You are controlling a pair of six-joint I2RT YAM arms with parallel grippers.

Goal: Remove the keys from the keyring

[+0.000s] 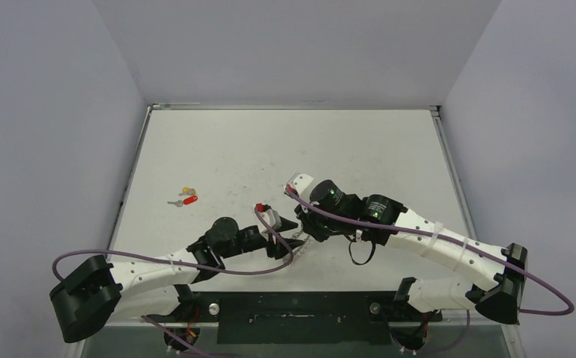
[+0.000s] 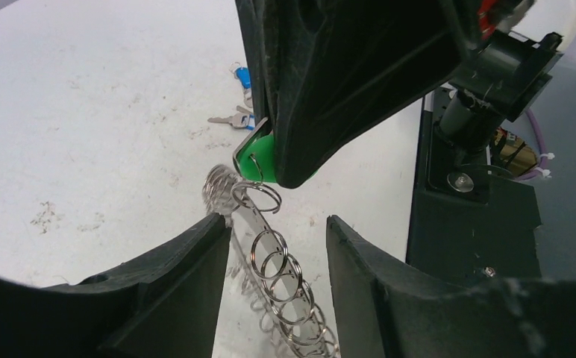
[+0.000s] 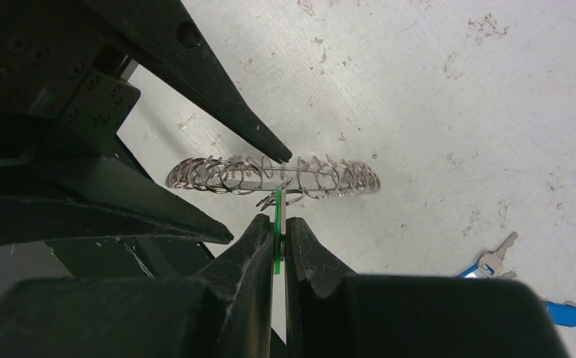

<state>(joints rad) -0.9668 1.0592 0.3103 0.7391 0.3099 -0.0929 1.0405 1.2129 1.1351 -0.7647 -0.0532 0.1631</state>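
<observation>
Bright, even, diffuse light, faint soft shadows; wrist views slightly soft and dark in near foreground

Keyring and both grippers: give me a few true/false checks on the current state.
1. The right gripper is shut on the green tag. True.
2. The left gripper is clamped shut on the keyring. False: its jaws are open, with the ring between them.
3. A blue-tagged key lies on the table. True.
4. The red- and yellow-tagged keys lie to the right of the right arm. False: they lie on the left part of the table, clear of both arms.
</observation>
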